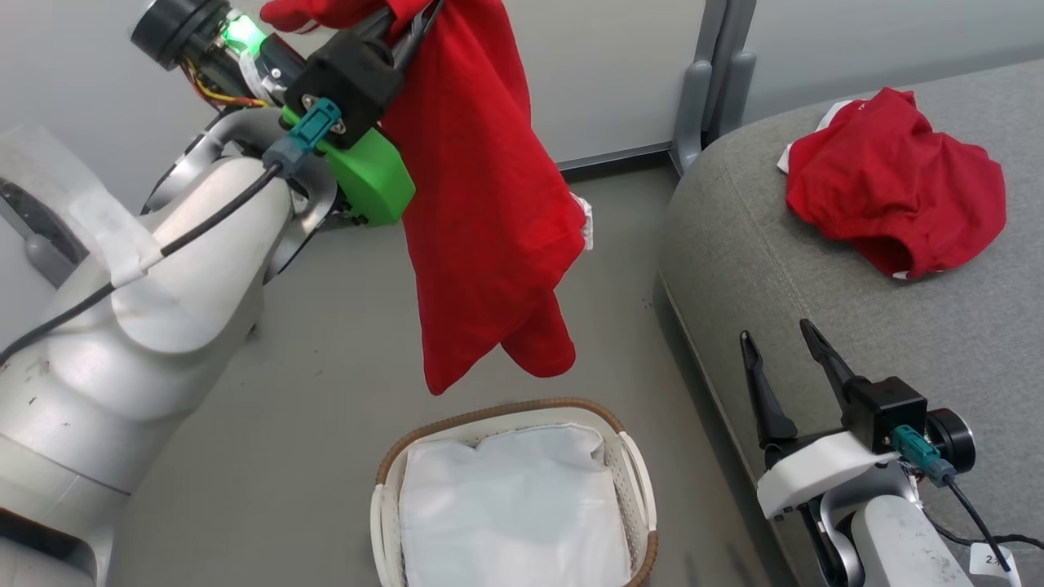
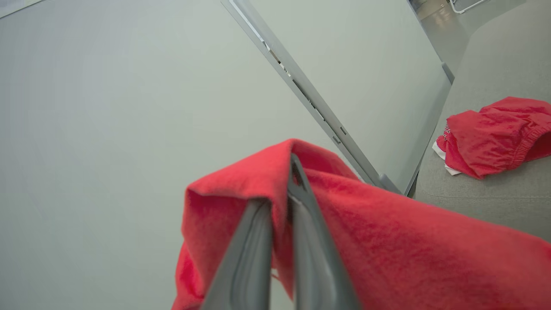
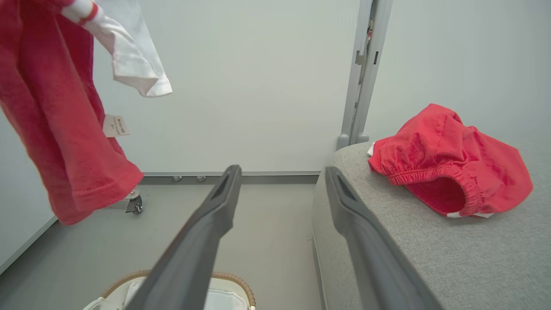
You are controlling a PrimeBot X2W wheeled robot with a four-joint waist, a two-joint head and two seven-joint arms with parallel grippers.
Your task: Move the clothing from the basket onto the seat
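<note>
My left gripper [image 1: 412, 24] is raised at the top of the head view, shut on a red shirt [image 1: 481, 204] that hangs down above the basket [image 1: 628, 465]. In the left wrist view its fingers [image 2: 301, 224] pinch a fold of that red fabric [image 2: 387, 241]. The basket stands on the floor with its white liner [image 1: 514, 505] showing. A second piece of red clothing [image 1: 893, 196], shorts with white trim, lies crumpled on the grey seat [image 1: 816, 277]. My right gripper [image 1: 787, 350] is open and empty at the seat's front edge. The right wrist view has the shirt [image 3: 56, 129] at left and the shorts [image 3: 447, 168] on the seat [image 3: 430, 258].
Grey partition walls stand behind, joined at a metal post [image 1: 714, 81] beside the seat. A caster wheel [image 3: 134, 203] sits on the floor by the wall. Open floor [image 1: 326, 391] lies between the basket and the partition.
</note>
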